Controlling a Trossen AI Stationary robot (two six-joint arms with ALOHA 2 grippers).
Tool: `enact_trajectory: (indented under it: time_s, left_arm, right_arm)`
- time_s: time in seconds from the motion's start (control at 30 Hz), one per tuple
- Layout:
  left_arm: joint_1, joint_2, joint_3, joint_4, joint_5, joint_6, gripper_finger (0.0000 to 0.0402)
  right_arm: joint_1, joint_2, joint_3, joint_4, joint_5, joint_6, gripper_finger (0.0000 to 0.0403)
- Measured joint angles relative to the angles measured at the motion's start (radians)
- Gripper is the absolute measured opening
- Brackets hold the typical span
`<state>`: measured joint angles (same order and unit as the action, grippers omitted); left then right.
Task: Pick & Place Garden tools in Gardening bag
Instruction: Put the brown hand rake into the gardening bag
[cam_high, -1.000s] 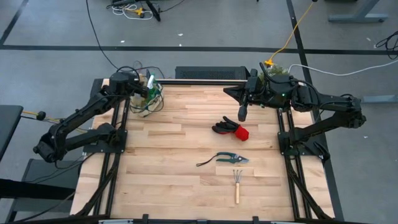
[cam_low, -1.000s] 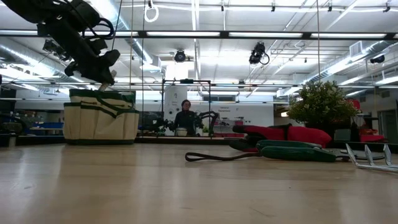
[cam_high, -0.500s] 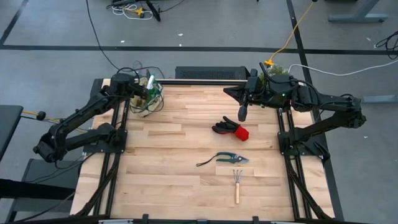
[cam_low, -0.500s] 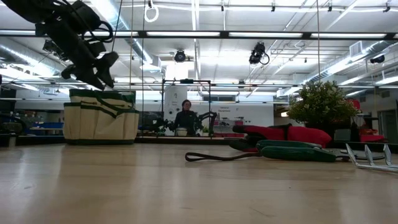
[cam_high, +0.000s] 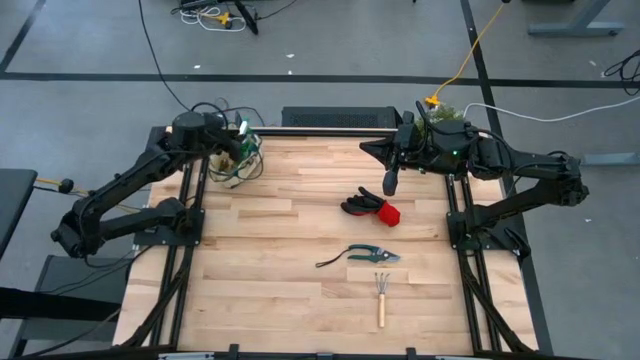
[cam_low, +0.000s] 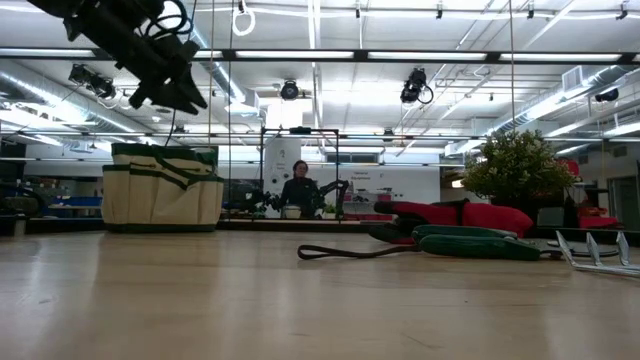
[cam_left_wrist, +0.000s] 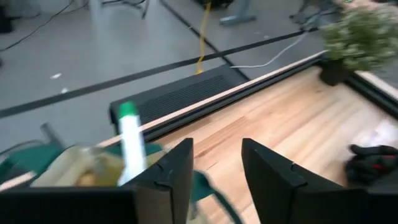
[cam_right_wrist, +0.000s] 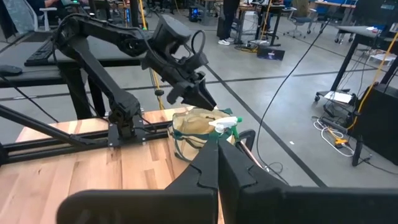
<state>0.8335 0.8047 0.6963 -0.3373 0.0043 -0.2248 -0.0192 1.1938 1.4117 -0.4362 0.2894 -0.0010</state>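
The gardening bag stands at the table's far left corner, beige with green trim. A green-capped spray bottle sticks up out of it. My left gripper hangs open above the bag and holds nothing. Black-and-red gloves, pruning shears and a wooden-handled rake lie on the table's right half. My right gripper hovers shut just beyond the gloves, its fingers together.
A bushy green plant stands at the far right corner, beside the right arm. Bare wood lies between the bag and the tools. A person shows in the room behind the table.
My left gripper has risen from the bag's mouth and tipped up closer to level. Its fingers stand a little wider apart than a second ago. The bag and the spray bottle have stayed where they were.
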Motion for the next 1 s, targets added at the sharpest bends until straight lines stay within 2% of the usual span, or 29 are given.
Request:
enact_trajectory:
  time_s: [0.33, 0.67, 1.0]
  left_arm:
    - [-0.163, 0.000, 0.006, 0.067, -0.008, -0.031, 0.0082]
    - [-0.332, 0.000, 0.006, 0.244, -0.008, -0.016, 0.0035]
    - [-0.473, 0.000, 0.006, 0.288, 0.024, 0.054, 0.0006]
  right_arm:
    - [0.000, 0.000, 0.000, -0.058, 0.008, 0.001, 0.0000]
    - [0.000, 0.000, 0.000, -0.081, 0.009, 0.002, 0.0000]
    - [0.000, 0.000, 0.000, -0.175, 0.009, 0.020, 0.0000]
